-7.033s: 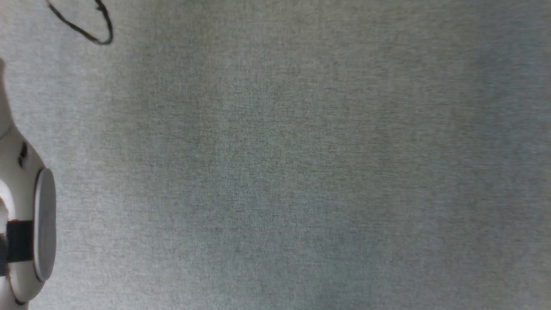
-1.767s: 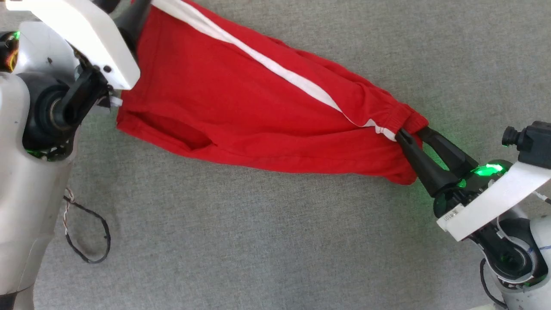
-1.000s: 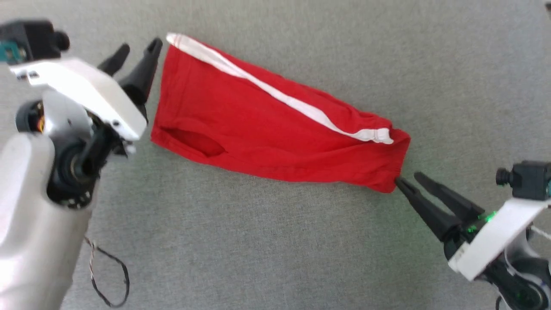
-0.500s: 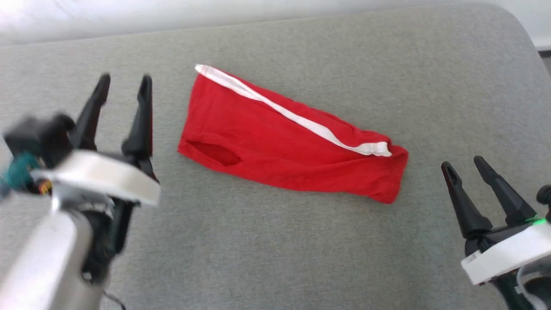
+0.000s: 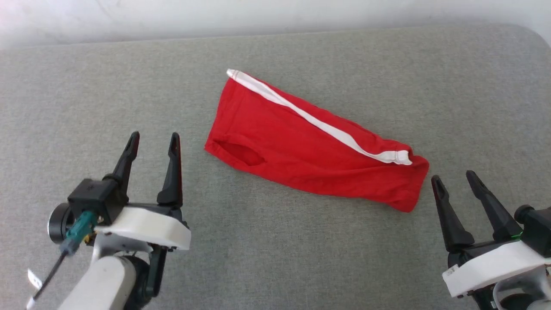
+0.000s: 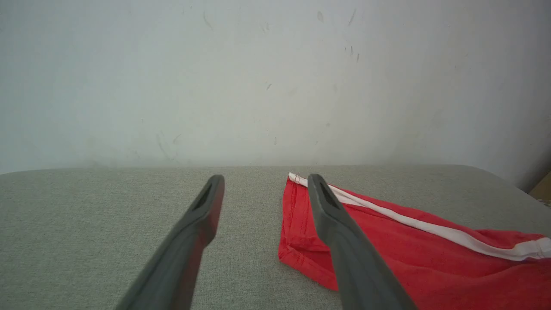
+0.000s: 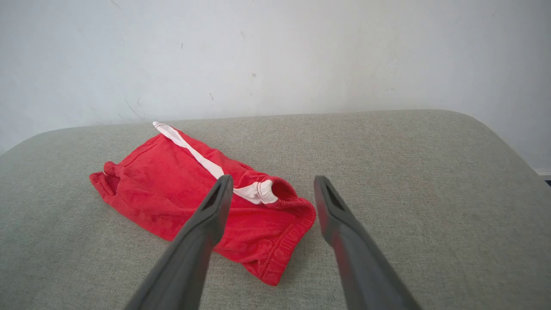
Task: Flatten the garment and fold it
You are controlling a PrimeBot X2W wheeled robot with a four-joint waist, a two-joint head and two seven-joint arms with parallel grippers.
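The garment (image 5: 310, 146) is a pair of red shorts with a white side stripe, lying folded lengthwise on the grey padded surface (image 5: 275, 249), running diagonally from upper left to lower right. Its hem end is seen in the left wrist view (image 6: 387, 241), its gathered waistband end in the right wrist view (image 7: 189, 202). My left gripper (image 5: 154, 140) stands open to the left of the hem end, apart from it. My right gripper (image 5: 454, 177) is open just right of the waistband end, holding nothing. Both pairs of fingers point away from me.
A pale wall (image 5: 258, 17) runs along the far edge of the grey surface. The surface's rounded right corner (image 5: 533, 38) is at the upper right. A thin cable (image 5: 47, 275) hangs by my left wrist.
Both grippers have let go of the garment and drawn back toward me, apart from it. The head camera has lifted, so the whole picture shifted and the wall came into view.
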